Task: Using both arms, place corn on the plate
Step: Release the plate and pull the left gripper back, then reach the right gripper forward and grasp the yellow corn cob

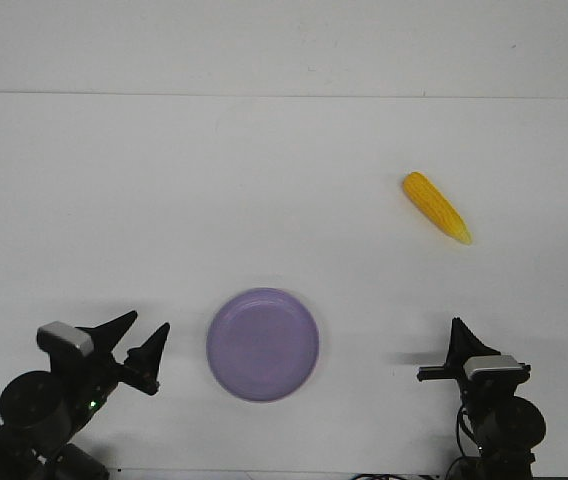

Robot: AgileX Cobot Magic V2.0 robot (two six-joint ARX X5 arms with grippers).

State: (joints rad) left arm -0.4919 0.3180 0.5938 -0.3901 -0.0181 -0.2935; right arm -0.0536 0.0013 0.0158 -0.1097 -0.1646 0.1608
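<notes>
The yellow-orange corn (436,207) lies on the white table at the far right, its pointed tip facing right and toward me. The lavender plate (262,345) sits empty near the table's front middle. My left gripper (151,320) is at the front left, just left of the plate, with its two pointed fingers spread apart and nothing between them. My right gripper (456,330) is at the front right, well short of the corn. Only one pointed finger shape shows, as it is shut.
The white table (164,200) ends at a far edge line along the back, with a white wall behind it. Nothing else stands on it besides the corn and the plate.
</notes>
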